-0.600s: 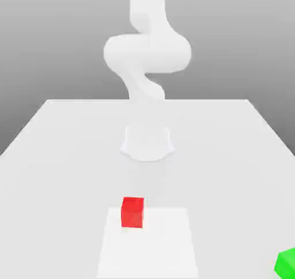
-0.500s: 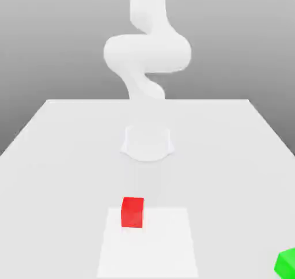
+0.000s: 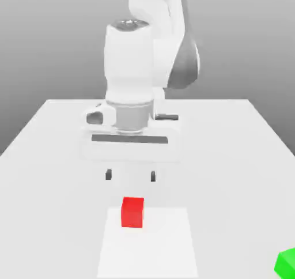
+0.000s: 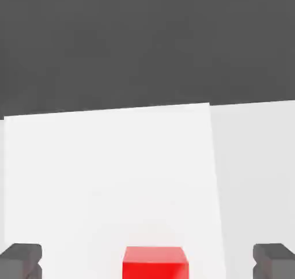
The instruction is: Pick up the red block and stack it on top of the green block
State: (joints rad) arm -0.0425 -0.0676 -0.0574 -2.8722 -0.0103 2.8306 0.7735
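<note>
Fingers spread wide and empty: the gripper (image 3: 130, 175) hangs above the table (image 3: 230, 139) with its two dark fingertips (image 3: 108, 174) pointing down and nothing between them. From the exterior view the white arm (image 3: 144, 59) rises behind it, with the broad hand body just above the fingers.

Just below the fingertips sits the red block (image 3: 132, 212). It rests flat on the table, at the far edge of a paler square patch (image 3: 150, 249) on the surface, toward that patch's left side in the exterior view. The gripper is not touching it; there is clear space between the fingertips and the cube's top. In the hand view the red block (image 4: 155, 263) lies between the two grey fingertips (image 4: 22, 260), roughly centred between them, on the lighter patch (image 4: 109, 180).

Well away, at the exterior view's lower right corner, the green block (image 3: 286, 263) sits on the table, partly cut off by the picture's edge and far from both hand and red cube.
</note>
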